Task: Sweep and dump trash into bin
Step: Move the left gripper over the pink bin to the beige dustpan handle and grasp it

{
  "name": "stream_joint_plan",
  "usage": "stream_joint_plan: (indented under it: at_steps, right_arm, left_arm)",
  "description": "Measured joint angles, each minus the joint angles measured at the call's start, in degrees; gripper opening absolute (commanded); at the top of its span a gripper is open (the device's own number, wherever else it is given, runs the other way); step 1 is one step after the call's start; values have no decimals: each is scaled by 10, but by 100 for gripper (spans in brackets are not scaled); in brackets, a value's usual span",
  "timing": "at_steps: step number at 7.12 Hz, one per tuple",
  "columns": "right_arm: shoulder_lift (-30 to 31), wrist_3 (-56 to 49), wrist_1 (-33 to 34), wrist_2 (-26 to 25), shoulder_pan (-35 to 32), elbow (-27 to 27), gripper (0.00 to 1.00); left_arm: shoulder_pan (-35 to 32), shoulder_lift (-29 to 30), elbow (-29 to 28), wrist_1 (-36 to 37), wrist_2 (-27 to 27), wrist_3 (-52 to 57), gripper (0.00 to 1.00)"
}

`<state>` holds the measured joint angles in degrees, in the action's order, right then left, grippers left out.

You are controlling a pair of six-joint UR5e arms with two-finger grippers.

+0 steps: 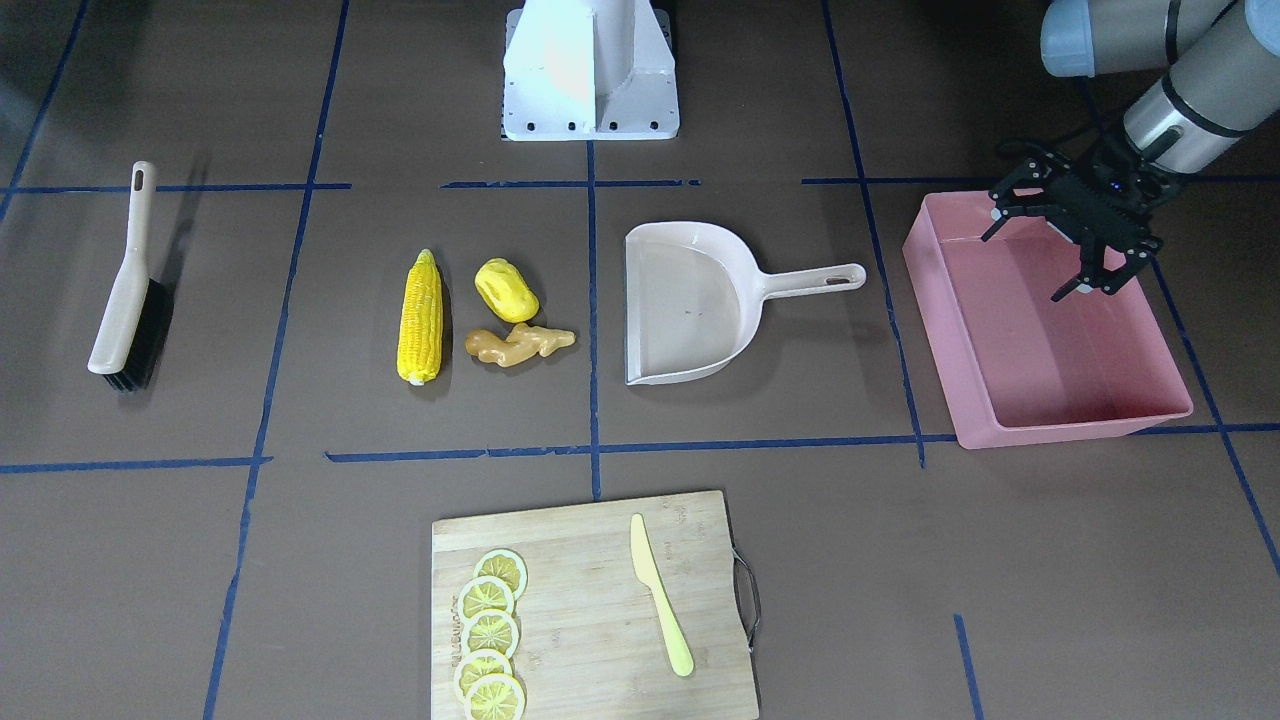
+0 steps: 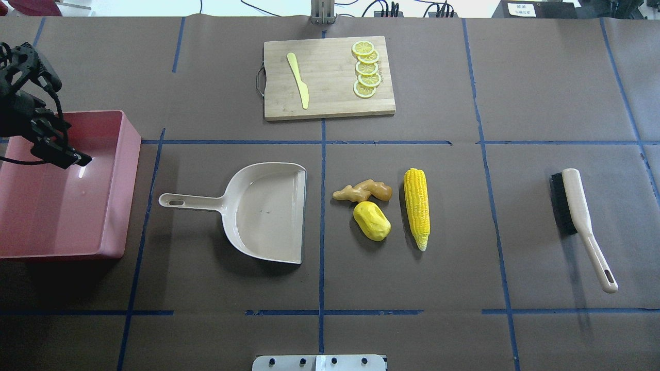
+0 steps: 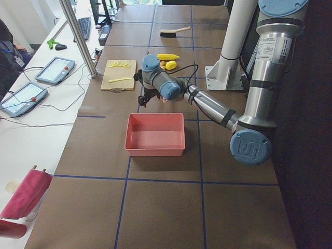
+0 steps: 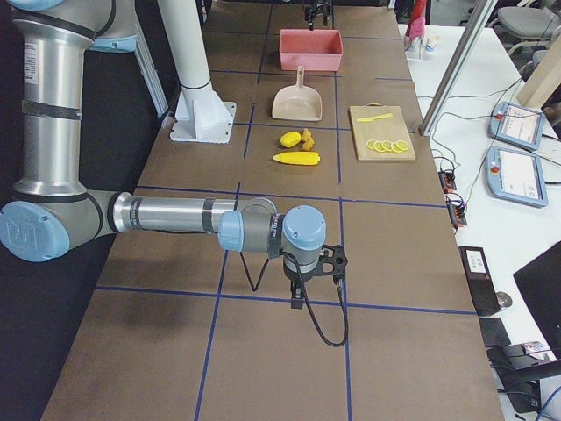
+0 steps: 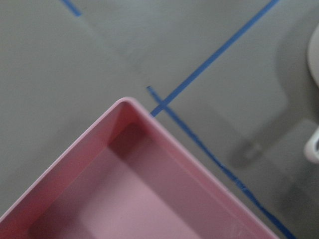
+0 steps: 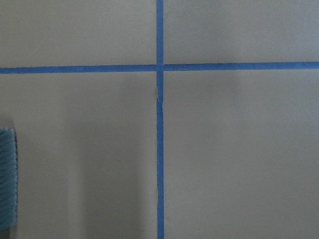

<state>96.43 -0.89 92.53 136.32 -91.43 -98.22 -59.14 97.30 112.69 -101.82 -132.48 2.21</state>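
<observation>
The trash lies mid-table: a yellow corn cob [image 1: 420, 315] [image 2: 416, 206], a lumpy yellow oval piece [image 1: 506, 290] [image 2: 372, 220] and a tan ginger root [image 1: 518, 345] [image 2: 362, 191]. The pink bin [image 1: 930, 300] [image 2: 129, 180] stands at the robot's left end and looks empty. My left gripper [image 1: 1040, 255] [image 2: 36, 108] hovers open and empty over the bin. Its wrist view shows a bin corner [image 5: 149, 199]. My right gripper [image 4: 316, 281] hangs over bare table far from the trash. It is open.
A beige dustpan [image 1: 690, 300] [image 2: 263, 211] lies between trash and bin, its handle toward the bin. A hand brush [image 1: 130, 290] [image 2: 580, 216] lies at the robot's right. A cutting board [image 1: 590, 600] with lemon slices [image 1: 488, 630] and a plastic knife [image 1: 660, 595] sits at the operators' side.
</observation>
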Motion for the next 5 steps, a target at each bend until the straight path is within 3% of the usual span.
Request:
stream_joint_plan:
  at_steps: [5]
  right_arm:
    - [-12,33,-1,4,21,-8,100]
  left_arm:
    - [104,89,-3,1,3,16,100]
